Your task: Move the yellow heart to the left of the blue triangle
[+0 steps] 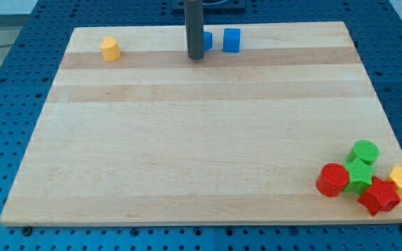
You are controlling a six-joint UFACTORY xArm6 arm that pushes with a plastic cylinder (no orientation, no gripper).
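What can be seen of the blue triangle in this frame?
Only a sliver of the blue triangle shows: a solid blue matte block lying flat near the wooden board's top edge. The dark rod covers its left part, with my tip at its lower left. A blue cube sits apart to its right.

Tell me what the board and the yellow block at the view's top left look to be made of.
Board: pale wood, likely glued planks, judging by the lengthwise grain bands; smooth, matte finish. Yellow block: probably plastic or painted wood, uniform saturated colour, no visible grain; the picture cannot settle which. My tip rests far to its right, by the blue blocks.
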